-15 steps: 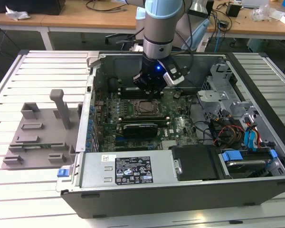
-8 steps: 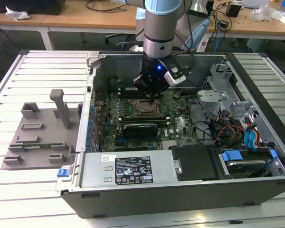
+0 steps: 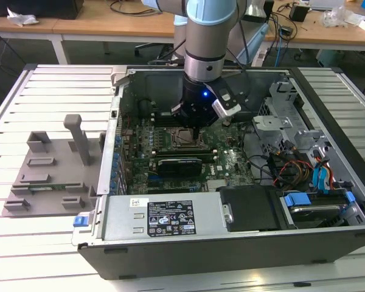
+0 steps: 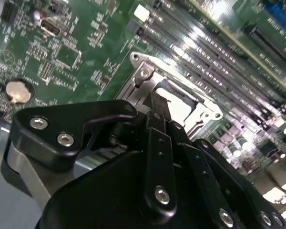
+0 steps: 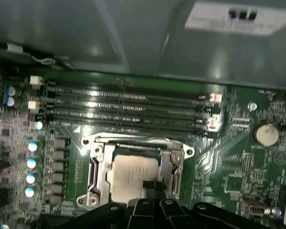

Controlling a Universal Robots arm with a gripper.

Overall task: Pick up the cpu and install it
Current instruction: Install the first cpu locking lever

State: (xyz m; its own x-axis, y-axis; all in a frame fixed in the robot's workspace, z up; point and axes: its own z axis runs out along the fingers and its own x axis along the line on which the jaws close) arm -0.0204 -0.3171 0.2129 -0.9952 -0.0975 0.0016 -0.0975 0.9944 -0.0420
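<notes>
In the exterior view, the grey-and-blue robot arm (image 3: 205, 36) is reaching down into the open grey metal computer case (image 3: 231, 182), which is lying on its side on the pale slatted bench (image 3: 48, 97). The black end effector (image 3: 194, 126) is hanging right over the square metal socket frame (image 3: 181, 139) on the green motherboard (image 3: 231, 164). Outside the case, towards nine o'clock of it, a grey plastic fixture tray (image 3: 48, 176) is sitting on the bench.

In the second wrist view, the end effector (image 4: 158, 107) is showing its black linkages and silver screws close up — the narrow dark fingers (image 4: 157, 102) are pressing together, with nothing visible between them, and their tip is hovering at the edge of the socket frame (image 4: 143, 71). A pale patch of the cpu (image 4: 181, 107) is peeking from inside the frame. A round silver coin battery (image 4: 18, 90) is sitting well apart on the board.

In the first wrist view, the cpu (image 5: 131, 174) — a flat square chip with a silver-grey metal top — is lying inside the socket frame (image 5: 93, 167), level with it. The end effector (image 5: 150, 185) is sitting at the chip's five o'clock edge; whether it is touching cannot be told. Long dark memory slots (image 5: 128, 109) are running beyond the frame at twelve o'clock.
</notes>
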